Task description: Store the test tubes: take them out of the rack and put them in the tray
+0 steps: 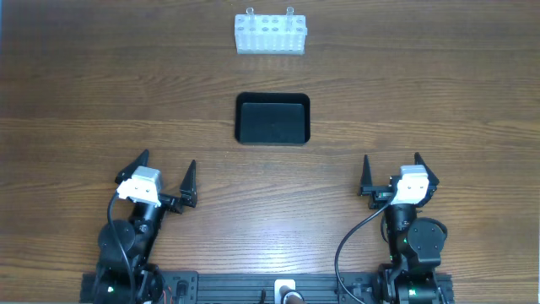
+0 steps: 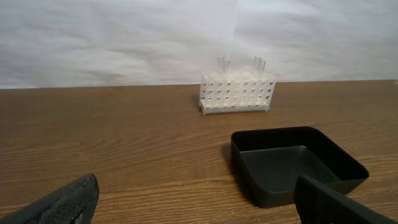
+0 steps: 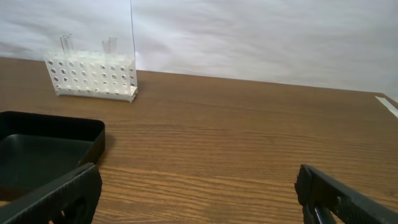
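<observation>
A white perforated rack (image 1: 270, 35) stands at the far middle of the wooden table, with two clear test tubes (image 1: 250, 13) (image 1: 290, 13) upright in it. The rack (image 2: 237, 94) and its tubes (image 2: 222, 65) appear far off in the left wrist view, and the rack (image 3: 91, 77) likewise in the right wrist view. An empty black tray (image 1: 272, 119) lies in front of the rack, toward the arms. My left gripper (image 1: 165, 175) rests open near the front left, well short of the tray (image 2: 295, 163). My right gripper (image 1: 393, 173) rests open at the front right, beside the tray (image 3: 43, 152).
The brown wooden tabletop (image 1: 76, 93) stretches bare around the rack and tray. A white wall (image 2: 124, 37) rises behind the table's far edge. Both arm bases stand on a black rail (image 1: 278, 289) at the front edge.
</observation>
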{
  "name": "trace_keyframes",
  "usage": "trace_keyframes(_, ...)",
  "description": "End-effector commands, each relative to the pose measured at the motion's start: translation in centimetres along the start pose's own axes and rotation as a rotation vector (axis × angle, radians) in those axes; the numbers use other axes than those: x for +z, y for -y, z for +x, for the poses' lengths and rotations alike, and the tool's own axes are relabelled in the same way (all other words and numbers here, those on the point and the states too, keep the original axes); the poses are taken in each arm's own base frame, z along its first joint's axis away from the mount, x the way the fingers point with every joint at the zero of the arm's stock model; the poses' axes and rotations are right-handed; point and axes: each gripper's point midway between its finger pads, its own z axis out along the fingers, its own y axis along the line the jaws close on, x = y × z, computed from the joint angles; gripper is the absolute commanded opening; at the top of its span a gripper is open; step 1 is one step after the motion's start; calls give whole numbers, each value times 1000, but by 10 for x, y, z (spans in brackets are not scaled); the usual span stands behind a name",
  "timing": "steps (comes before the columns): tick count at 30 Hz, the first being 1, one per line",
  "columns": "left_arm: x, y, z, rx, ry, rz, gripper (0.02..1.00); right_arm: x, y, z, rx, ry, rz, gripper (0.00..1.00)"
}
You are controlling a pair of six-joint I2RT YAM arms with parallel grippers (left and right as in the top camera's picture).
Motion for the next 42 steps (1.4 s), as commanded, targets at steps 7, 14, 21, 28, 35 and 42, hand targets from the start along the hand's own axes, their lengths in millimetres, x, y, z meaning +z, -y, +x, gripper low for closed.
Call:
trace_keyframes(7,0,1,1,14,-1,7,1000,0,0,2,-1,-4,-1,991)
trace_keyframes(14,0,1,1,14,-1,7,1000,0,0,2,-1,-3,-1,993)
trace_keyframes(21,0,0,1,14,-1,5,1000,0,0,2,-1,-3,-1,993)
trace_keyframes(28,0,1,1,14,-1,6,1000,0,0,2,-1,-4,-1,991)
trace_keyframes(35,0,-9,-15,-10,63,-54,1000,0,0,2,-1,-3,-1,991)
trace_keyframes(42,22,-9,-48,-6,134,-44,996,0,0,2,-1,-3,-1,991)
